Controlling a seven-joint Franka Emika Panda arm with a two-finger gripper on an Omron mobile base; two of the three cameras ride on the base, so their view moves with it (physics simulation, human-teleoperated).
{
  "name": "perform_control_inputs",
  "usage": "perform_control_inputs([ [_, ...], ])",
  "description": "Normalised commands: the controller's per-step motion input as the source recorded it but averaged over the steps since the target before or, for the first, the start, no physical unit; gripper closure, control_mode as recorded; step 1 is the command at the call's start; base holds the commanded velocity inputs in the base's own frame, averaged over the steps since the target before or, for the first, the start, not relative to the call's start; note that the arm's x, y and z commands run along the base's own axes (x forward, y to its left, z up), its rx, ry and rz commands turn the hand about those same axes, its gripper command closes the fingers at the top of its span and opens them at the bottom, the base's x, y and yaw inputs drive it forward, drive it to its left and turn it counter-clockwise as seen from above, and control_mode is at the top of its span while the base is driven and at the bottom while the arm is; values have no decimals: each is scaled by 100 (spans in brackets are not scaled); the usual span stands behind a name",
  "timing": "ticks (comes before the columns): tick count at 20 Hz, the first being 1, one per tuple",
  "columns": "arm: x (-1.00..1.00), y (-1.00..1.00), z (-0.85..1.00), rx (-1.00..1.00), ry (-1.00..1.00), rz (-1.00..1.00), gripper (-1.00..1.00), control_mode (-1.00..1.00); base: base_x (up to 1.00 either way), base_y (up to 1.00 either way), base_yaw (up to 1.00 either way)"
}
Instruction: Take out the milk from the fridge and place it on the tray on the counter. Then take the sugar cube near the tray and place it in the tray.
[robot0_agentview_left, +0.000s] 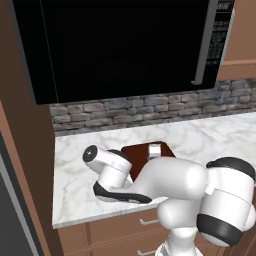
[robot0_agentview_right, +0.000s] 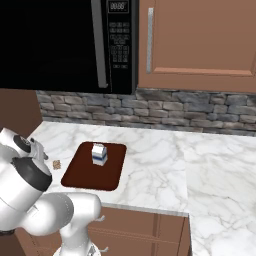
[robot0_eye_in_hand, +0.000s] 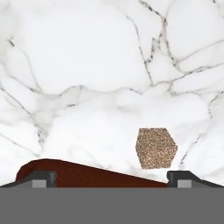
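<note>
Standing upright on the tray (robot0_agentview_right: 80, 175), the milk (robot0_agentview_right: 99, 154) rests mid-frame; the gripper (robot0_eye_in_hand: 112, 178), jaws spread wide, hovers over the sugar cube (robot0_eye_in_hand: 155, 148) at lower right.

The arm (robot0_agentview_left: 170, 185) hides most of the tray (robot0_agentview_left: 132, 152) and the milk's (robot0_agentview_left: 154, 150) lower part.

2 base views share the tray (robot0_agentview_right: 80, 175); hand view close above counter (robot0_eye_in_hand: 109, 65).
</note>
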Motion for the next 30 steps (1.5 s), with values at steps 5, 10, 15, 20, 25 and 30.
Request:
perform_control_inputs([
  [5,0,-4,0,-3,0,0,-100,-100,0,0,0],
  [10,0,0,-2,-4,0,0,-100,-100,0,0,0],
  [15,21,0,-3,-3,0,0,-100,-100,0,0,0],
  [20,22,0,-8,-2,0,0,-100,-100,0,0,0],
  [25,0,20,-25,-8,5,0,-100,-100,0,0,0],
  [30,7,12,-22,-7,6,0,-100,-100,0,0,0],
])
